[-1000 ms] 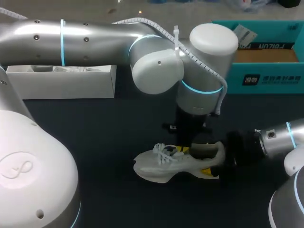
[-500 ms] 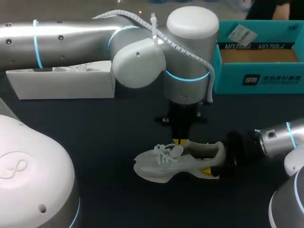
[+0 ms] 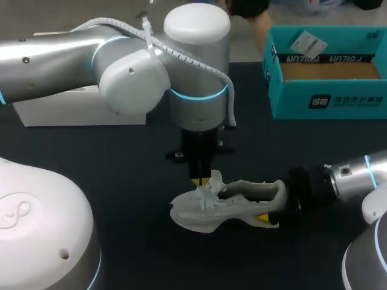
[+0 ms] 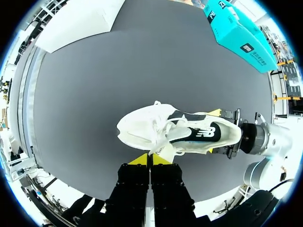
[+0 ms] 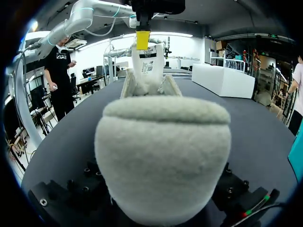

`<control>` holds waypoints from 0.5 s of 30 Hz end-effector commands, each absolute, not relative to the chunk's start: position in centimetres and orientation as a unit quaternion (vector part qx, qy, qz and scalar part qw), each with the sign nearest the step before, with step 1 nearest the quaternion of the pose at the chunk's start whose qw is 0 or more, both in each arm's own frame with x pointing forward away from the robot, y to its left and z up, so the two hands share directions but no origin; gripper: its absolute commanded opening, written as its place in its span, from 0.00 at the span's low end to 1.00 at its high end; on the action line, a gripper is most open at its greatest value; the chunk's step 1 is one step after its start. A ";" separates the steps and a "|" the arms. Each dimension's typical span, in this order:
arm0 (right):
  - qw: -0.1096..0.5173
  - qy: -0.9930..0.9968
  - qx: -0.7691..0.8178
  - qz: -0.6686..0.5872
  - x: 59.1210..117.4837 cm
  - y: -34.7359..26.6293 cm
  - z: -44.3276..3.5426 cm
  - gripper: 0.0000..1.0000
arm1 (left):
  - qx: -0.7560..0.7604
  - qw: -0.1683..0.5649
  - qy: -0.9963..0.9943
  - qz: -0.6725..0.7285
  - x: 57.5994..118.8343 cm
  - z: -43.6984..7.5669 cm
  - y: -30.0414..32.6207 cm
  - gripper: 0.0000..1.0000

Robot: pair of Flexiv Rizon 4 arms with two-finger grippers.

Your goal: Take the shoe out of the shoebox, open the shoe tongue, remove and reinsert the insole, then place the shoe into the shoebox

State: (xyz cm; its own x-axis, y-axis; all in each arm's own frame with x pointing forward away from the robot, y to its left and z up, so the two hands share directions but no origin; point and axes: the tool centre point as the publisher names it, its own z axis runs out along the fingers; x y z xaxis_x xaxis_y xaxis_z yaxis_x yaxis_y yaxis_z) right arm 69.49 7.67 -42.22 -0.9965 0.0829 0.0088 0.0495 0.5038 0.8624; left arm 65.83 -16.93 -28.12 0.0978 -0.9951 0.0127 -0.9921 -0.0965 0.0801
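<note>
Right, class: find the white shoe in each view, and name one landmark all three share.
Head view: shoe on the table's near middle, under the left gripper.
Left wrist view: shoe just ahead of the left gripper, lying across.
Right wrist view: heel fills the foreground.
Landmark: left gripper's yellow tips on the tongue.

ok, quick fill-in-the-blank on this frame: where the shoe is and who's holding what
1. The white lace-up sneaker sits on the black table, with its toe toward my ____ side.
2. The left claw is pinched shut on the sneaker's ____.
3. The right claw grips the sneaker at its ____.

Missing words: left; tongue; heel.
</note>
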 end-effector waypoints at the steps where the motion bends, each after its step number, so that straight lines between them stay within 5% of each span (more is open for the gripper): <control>1: 0.018 0.868 0.039 0.496 69.7 8.1 -43.2 0.00 | 0.750 0.078 -0.657 0.017 65.4 -28.9 -14.5 0.00; 15: 0.018 0.868 0.039 0.496 69.7 8.1 -43.2 0.00 | 0.796 0.064 -0.600 -0.054 65.0 -33.9 -11.0 0.00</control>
